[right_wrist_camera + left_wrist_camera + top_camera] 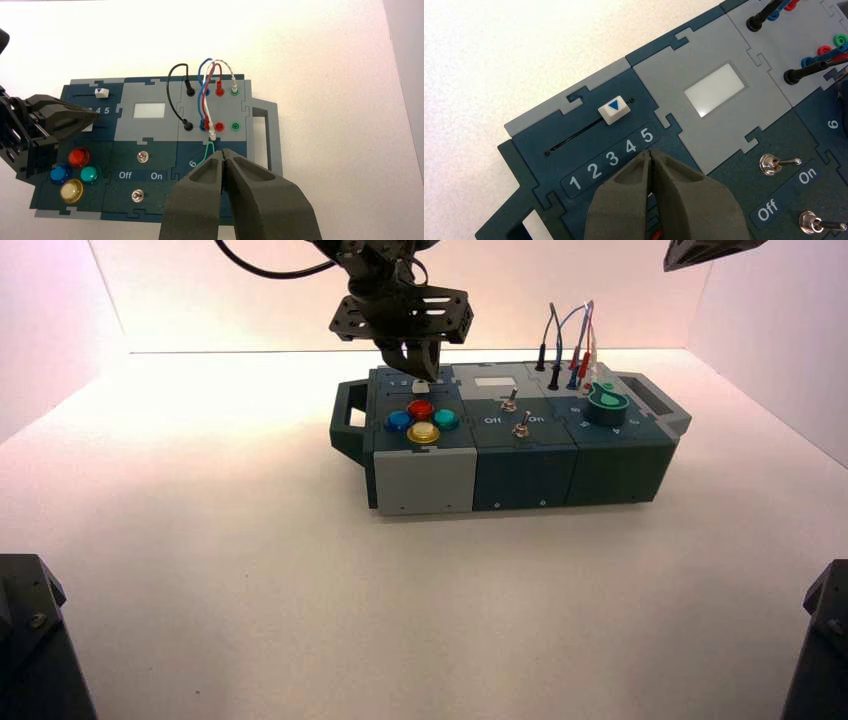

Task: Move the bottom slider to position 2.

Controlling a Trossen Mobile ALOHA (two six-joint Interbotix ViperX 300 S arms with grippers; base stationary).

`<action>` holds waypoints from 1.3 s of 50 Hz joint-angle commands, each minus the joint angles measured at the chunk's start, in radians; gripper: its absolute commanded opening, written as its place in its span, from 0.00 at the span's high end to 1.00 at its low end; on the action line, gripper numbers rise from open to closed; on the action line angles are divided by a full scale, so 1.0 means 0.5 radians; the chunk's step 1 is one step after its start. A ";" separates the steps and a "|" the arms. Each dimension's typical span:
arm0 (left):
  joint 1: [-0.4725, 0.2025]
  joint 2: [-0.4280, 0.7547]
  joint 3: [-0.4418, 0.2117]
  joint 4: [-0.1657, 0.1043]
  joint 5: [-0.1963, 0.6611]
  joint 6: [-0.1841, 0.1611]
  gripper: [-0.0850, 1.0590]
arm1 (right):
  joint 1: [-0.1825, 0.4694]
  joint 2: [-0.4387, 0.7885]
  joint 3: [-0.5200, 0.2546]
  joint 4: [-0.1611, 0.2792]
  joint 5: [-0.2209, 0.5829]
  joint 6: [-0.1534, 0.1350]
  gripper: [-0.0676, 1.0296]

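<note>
Your left gripper (pixel 421 368), matte grey fingers pressed together holding nothing, hung over the bottom slider (pixel 420 387), a squarish white cap near the box's (pixel 520 475) back-left corner.

Four coloured buttons (pixel 421 420), two toggle switches (pixel 514 412), green knob (pixel 606 400).

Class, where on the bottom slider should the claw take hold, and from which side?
Grip the bottom slider by its raised whitish cap, from above, fingers on its two ends along the track; it stands proud and slides only sideways. The left claw hangs over it, shut; the right claw idles.
</note>
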 commanded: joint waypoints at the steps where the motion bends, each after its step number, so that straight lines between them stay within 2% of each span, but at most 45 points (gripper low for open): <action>1: -0.009 -0.055 -0.006 -0.003 0.006 -0.003 0.95 | -0.012 -0.012 -0.067 -0.006 -0.012 0.000 0.96; 65: 0.034 -0.080 0.055 -0.003 -0.015 -0.006 0.95 | -0.012 -0.012 -0.077 -0.009 -0.012 -0.003 0.96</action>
